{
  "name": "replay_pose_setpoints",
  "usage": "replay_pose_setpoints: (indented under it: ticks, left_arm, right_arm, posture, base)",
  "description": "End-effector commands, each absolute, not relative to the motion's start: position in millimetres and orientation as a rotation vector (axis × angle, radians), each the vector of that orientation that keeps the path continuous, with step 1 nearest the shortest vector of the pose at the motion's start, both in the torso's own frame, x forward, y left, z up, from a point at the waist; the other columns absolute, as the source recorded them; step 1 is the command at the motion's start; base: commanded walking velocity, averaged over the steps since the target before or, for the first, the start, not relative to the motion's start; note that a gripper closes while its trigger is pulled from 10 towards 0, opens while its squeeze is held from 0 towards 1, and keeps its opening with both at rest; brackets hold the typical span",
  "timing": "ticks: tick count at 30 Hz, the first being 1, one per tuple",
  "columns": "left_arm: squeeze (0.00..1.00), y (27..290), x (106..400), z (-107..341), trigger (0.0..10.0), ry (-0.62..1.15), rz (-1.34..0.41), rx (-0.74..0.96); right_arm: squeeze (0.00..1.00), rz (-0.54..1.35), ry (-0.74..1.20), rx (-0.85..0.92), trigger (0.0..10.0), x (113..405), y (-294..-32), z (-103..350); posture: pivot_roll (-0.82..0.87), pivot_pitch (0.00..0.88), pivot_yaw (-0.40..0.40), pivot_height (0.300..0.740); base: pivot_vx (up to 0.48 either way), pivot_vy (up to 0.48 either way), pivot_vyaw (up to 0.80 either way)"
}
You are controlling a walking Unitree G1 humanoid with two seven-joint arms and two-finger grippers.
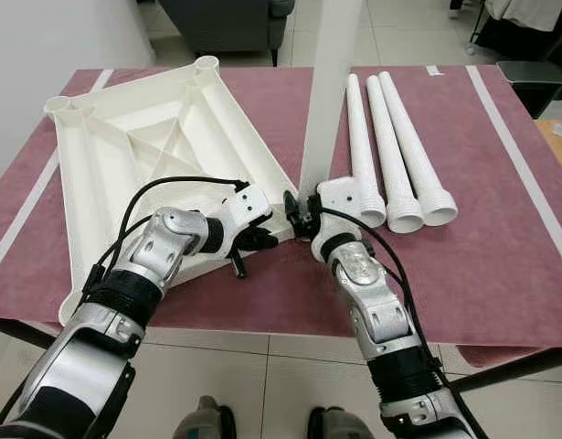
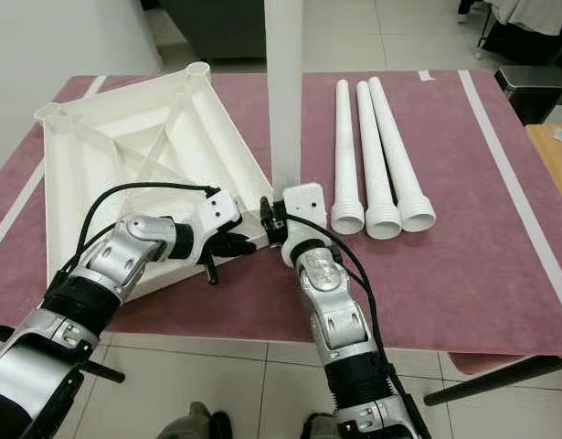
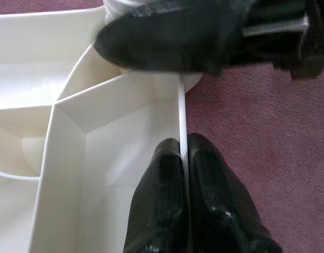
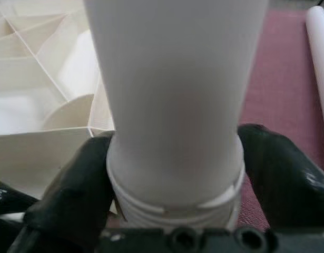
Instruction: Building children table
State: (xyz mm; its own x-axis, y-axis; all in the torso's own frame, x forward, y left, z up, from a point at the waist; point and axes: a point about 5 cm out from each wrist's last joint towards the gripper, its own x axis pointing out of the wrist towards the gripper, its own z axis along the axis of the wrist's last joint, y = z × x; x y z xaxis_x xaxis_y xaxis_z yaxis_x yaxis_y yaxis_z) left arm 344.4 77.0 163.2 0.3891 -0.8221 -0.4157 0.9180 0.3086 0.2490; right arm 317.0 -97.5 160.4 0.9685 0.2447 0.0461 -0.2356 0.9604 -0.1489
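Right gripper (image 4: 175, 174) holds a white plastic table leg (image 1: 328, 91) upright at centre frame.
Left gripper (image 3: 184, 158) — fingers closed — pinches the upturned white ribbed tabletop (image 1: 125, 165) rim.

The upright white leg (image 2: 283, 91) held in the right end effector (image 4: 175, 174) runs out of the picture's top edge. The tabletop corner socket (image 3: 190, 81) just beyond the left end effector (image 3: 184, 174) is hidden behind blurred black hardware.
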Motion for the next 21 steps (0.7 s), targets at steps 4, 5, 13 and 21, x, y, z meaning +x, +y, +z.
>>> replay_pose_setpoints:
  ticks: [4, 5, 13, 21]
  left_arm:
    - [0.0, 84, 345, 179, 0.0, 0.136, -1.145, 0.523]
    - [0.0, 84, 345, 179, 0.0, 0.136, -1.145, 0.523]
    - [0.0, 108, 318, 172, 0.0, 0.163, -1.271, 0.58]
    - [0.0, 124, 298, 174, 0.0, 0.175, -1.341, 0.603]
  right_arm:
    - [0.0, 0.366, -0.15, -0.111, 10.0, 315, -98, 177]
    - [0.0, 0.366, -0.15, -0.111, 10.0, 315, -98, 177]
    - [0.0, 0.629, -0.288, -0.139, 10.0, 309, -111, 215]
    - [0.0, 0.984, -0.184, -0.193, 10.0, 293, -95, 203]
  posture:
    - [0.0, 0.141, 0.107, 0.74]
    - [0.0, 0.141, 0.107, 0.74]
    - [0.0, 0.14, 0.105, 0.74]
    - [0.02, 0.135, 0.098, 0.74]
  base:
    - [0.0, 0.0, 0.0]
    - [0.0, 0.0, 0.0]
    - [0.0, 0.0, 0.0]
    - [0.0, 0.0, 0.0]
